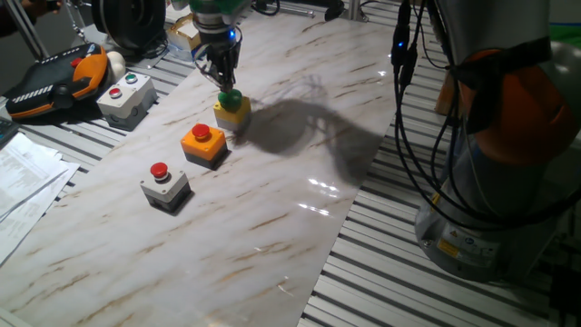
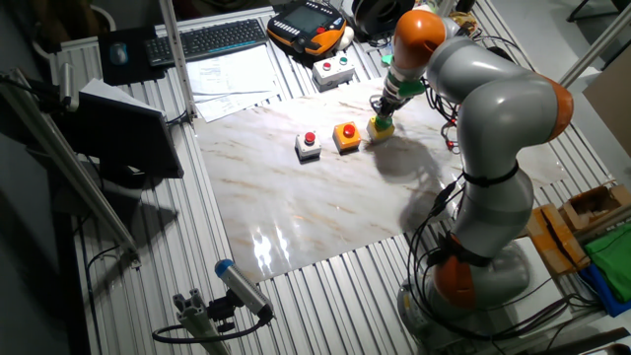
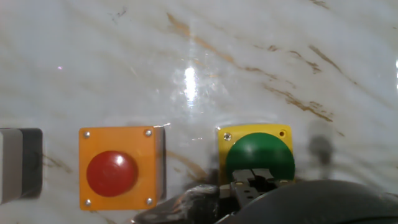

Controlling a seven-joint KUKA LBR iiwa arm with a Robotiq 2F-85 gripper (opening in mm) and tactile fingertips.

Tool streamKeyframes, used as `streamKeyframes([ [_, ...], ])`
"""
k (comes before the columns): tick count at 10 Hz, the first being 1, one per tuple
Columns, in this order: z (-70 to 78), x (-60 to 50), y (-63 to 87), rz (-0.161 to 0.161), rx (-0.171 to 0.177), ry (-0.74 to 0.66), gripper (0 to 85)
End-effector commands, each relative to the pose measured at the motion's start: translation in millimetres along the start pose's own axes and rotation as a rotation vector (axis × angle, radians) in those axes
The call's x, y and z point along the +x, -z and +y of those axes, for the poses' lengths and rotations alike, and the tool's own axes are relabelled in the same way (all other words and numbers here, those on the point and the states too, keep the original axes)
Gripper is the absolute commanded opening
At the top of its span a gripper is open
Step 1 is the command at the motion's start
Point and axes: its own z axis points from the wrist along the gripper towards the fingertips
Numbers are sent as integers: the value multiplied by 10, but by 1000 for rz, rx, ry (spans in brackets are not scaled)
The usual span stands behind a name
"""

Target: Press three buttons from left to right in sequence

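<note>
Three small button boxes stand in a row on the marble board (image 1: 272, 227). The grey box with a red cap (image 1: 164, 183) is at the left, the orange box with a red cap (image 1: 203, 143) in the middle, and the yellow box with a green cap (image 1: 232, 105) at the right. My gripper (image 1: 228, 86) points straight down with its tips on the green cap. In the hand view the fingertips (image 3: 254, 184) are together on the green cap (image 3: 259, 154). The orange box (image 3: 118, 168) is to its left and an edge of the grey box (image 3: 18, 165) shows. The other fixed view shows the gripper (image 2: 383, 111) over the yellow box (image 2: 381, 126).
A larger grey box with a red and a green button (image 1: 127, 94) stands beyond the board's left edge, beside an orange and black teach pendant (image 1: 54, 80). Papers (image 1: 23, 177) lie at the left. The arm's base (image 1: 508, 163) and cables (image 1: 408, 82) fill the right side.
</note>
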Motion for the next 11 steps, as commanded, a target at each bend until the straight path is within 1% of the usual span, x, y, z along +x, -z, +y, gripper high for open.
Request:
streamKeyframes([
  [1, -19, 5, -24, 0, -6, 1, 7],
  [7, -58, -11, -174, 3, -16, -4, 7],
  [11, -100, -20, -222, 3, -24, -6, 7],
])
